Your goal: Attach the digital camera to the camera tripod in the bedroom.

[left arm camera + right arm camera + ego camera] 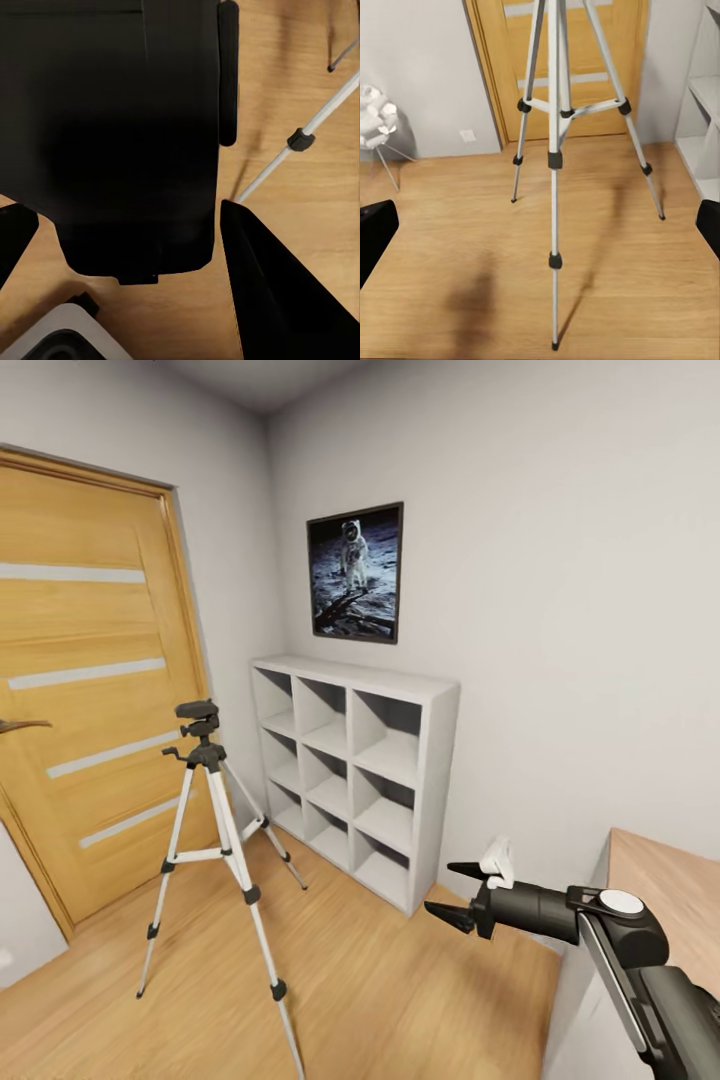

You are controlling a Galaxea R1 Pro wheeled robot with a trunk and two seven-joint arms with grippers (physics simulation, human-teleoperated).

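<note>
From the head camera, the camera tripod [215,850] stands on the wood floor of the bedroom in front of the wooden door [90,690], just beside a white cube shelf [355,765], its black pan head bare. The right gripper [462,892] reaches out low toward it with its jaws spread and nothing between them; swinging that arm further could knock a splayed leg and tip the whole stand. In the left wrist view, a big black boxy mass fills the space between the left gripper [124,232] fingertips (probably the digital camera [120,135], though it is too close and dark to be sure), and I cannot tell whether the jaws clamp it. If the hold is loose, lifting it to the head could drop it. The right wrist view shows the tripod's legs well ahead, so a misjudged approach could snag one.
</note>
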